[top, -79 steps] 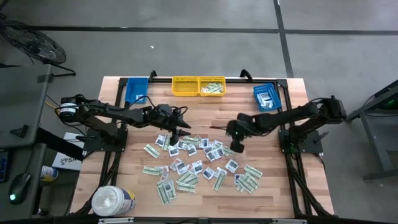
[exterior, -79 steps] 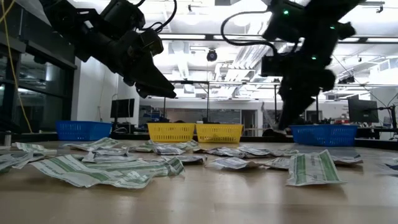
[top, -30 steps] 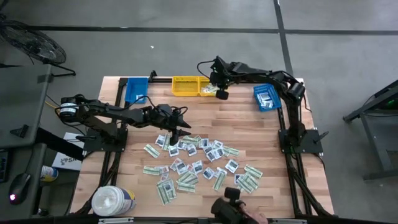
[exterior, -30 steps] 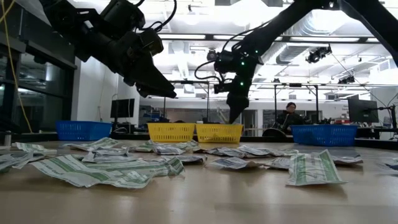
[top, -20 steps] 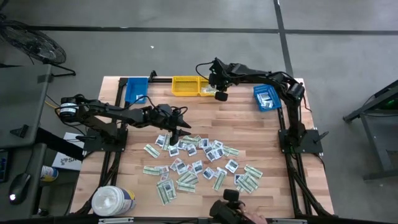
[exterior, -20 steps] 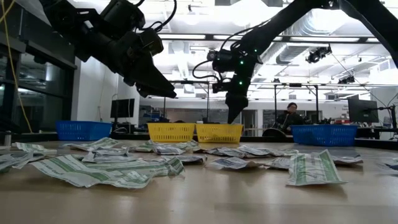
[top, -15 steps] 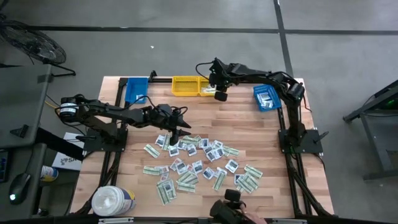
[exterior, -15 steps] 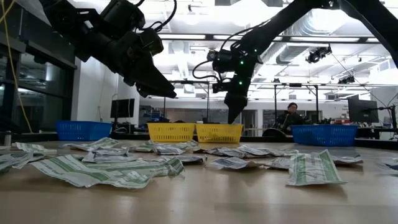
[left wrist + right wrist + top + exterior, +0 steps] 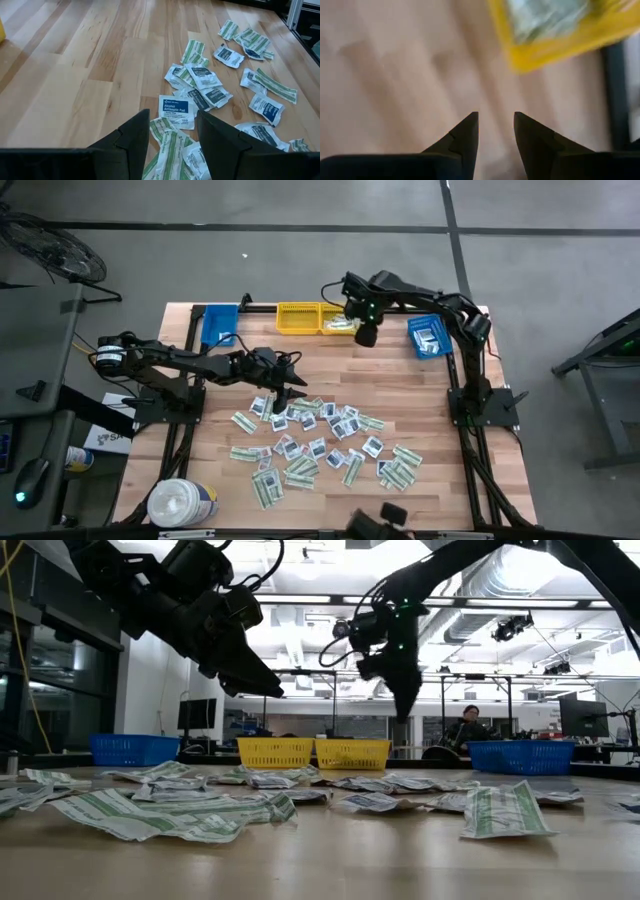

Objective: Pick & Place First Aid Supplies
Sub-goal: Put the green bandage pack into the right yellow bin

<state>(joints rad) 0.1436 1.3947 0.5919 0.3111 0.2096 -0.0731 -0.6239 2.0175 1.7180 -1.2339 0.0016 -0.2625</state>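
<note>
The left gripper [image 9: 282, 392] is hovering over the eleven o'clock edge of the spread of first aid supplies [image 9: 325, 443], its fingers [image 9: 131, 136] standing apart with nothing between them; in its wrist view a white packet with a blue label [image 9: 173, 106] is lying just ahead of the fingertips. The packets, long green-white strips and small white squares, are lying scattered across the middle of the wooden table [image 9: 400, 380], reaching toward five o'clock. At the table's twelve o'clock edge a blue bin [image 9: 219, 323] is sitting to the left, then two yellow bins [image 9: 318, 318] side by side, the right one holding green-white strips, then another blue bin [image 9: 430, 337] toward two o'clock with packets inside. A white round tub [image 9: 182, 502] is standing at seven o'clock. The right gripper [image 9: 364, 335] is hanging in the air just beside the right yellow bin, on its three o'clock side, jaws parted and empty in its wrist view. A person [image 9: 464, 730] is sitting in the room behind.
</note>
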